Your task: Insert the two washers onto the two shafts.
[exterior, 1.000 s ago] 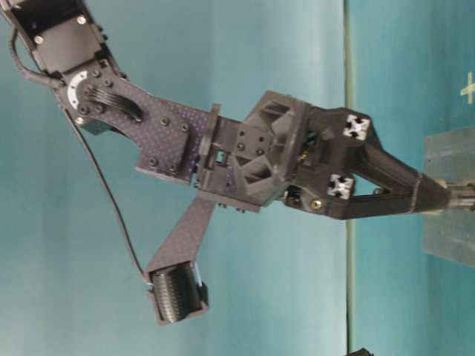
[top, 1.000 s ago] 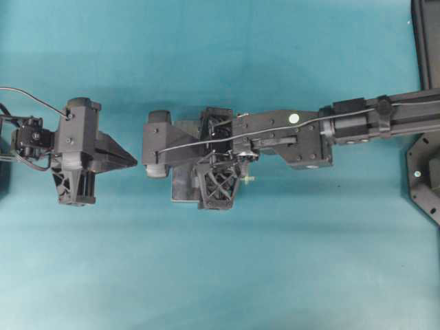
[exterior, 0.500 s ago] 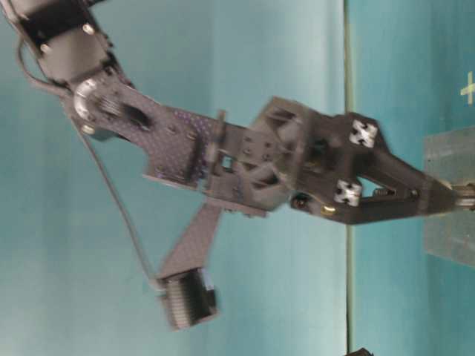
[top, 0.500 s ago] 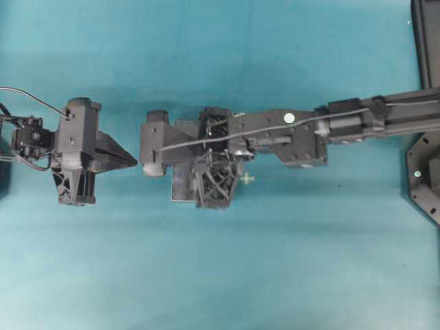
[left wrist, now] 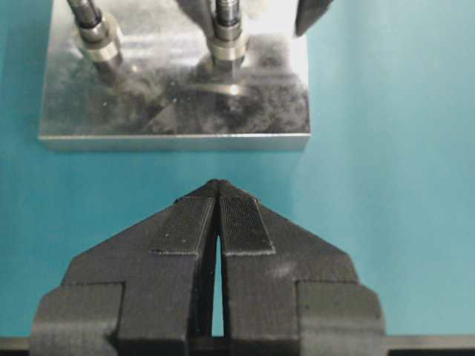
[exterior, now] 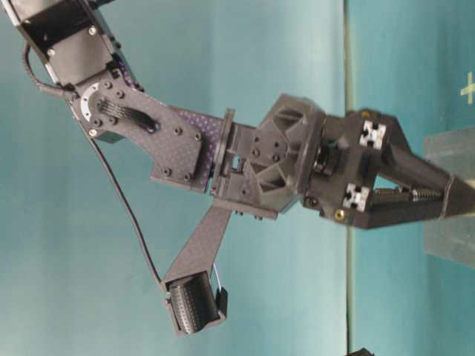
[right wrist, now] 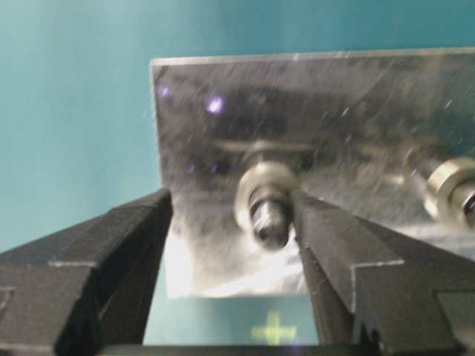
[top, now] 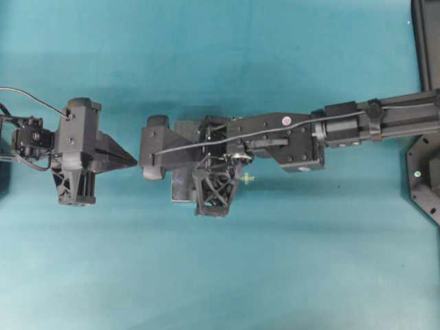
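Note:
A metal plate carries two upright shafts, one near its middle and one at its left. My right gripper is open above the plate. Its right finger rests against a shaft with a silver ring round it. I cannot tell whether that ring is the washer or a fixed collar. From table level the right gripper straddles the shaft over the plate. My left gripper is shut and empty, just short of the plate's edge.
A second shaft stands to the right of the right gripper's fingers. A yellow cross mark lies on the teal table beside the plate. Black equipment sits at the far right edge.
My right gripper's jaws have parted around the shaft, and its wrist has tilted and shifted slightly. The left arm has not moved.

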